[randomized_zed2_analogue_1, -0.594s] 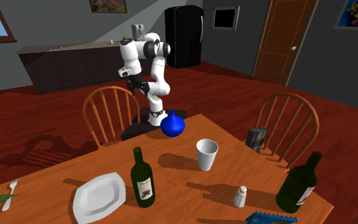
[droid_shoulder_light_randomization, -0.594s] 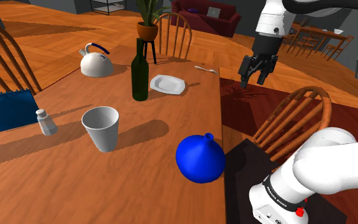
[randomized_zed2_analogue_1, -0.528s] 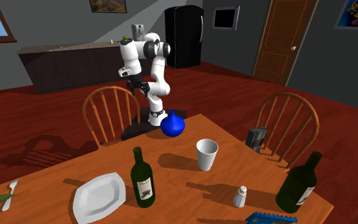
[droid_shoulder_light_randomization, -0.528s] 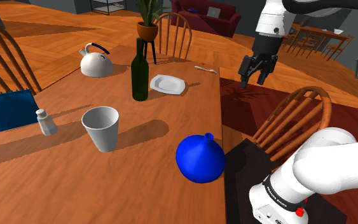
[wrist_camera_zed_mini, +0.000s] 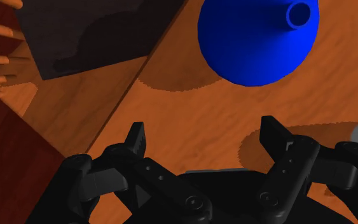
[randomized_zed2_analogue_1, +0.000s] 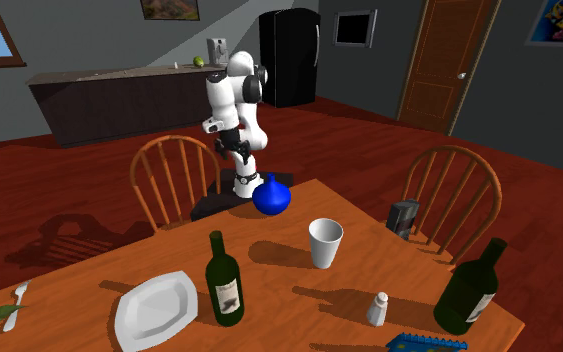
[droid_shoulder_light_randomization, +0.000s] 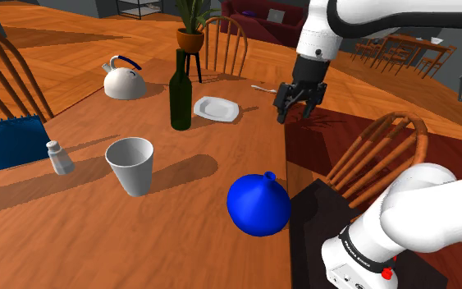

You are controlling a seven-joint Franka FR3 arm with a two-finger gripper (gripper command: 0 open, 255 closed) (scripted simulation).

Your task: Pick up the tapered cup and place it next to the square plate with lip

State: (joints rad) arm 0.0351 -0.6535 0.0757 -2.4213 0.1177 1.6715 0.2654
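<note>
The tapered cup [droid_shoulder_light_randomization: 130, 164] is plain white and stands upright near the middle of the wooden table; it also shows as cup [randomized_zed2_analogue_1: 324, 242]. Farther back lies the white square plate [droid_shoulder_light_randomization: 216, 108] with a raised lip, just right of a dark green bottle [droid_shoulder_light_randomization: 180, 92]; in the second exterior view the plate [randomized_zed2_analogue_1: 155, 305] is near the front left. My black gripper [droid_shoulder_light_randomization: 296, 111] hangs open in the air over the table's right edge, well away from the cup and holding nothing. In the wrist view the gripper [wrist_camera_zed_mini: 207, 137] has its fingers spread, wood below.
A blue round vase [droid_shoulder_light_randomization: 258, 204] stands between cup and stand, seen as vase [wrist_camera_zed_mini: 257, 38] ahead of the fingers. A white kettle [droid_shoulder_light_randomization: 124, 80], shaker [droid_shoulder_light_randomization: 58, 157], blue notebook [droid_shoulder_light_randomization: 11, 141], fork [droid_shoulder_light_randomization: 266, 89] and second bottle [randomized_zed2_analogue_1: 472, 285] are on the table. A wooden chair [droid_shoulder_light_randomization: 381, 156] is beside the stand.
The arm has swung toward the shoulder view's left and slightly down, bringing the gripper from over the floor to above the table's edge. The fingers remain open; nothing on the table moved.
</note>
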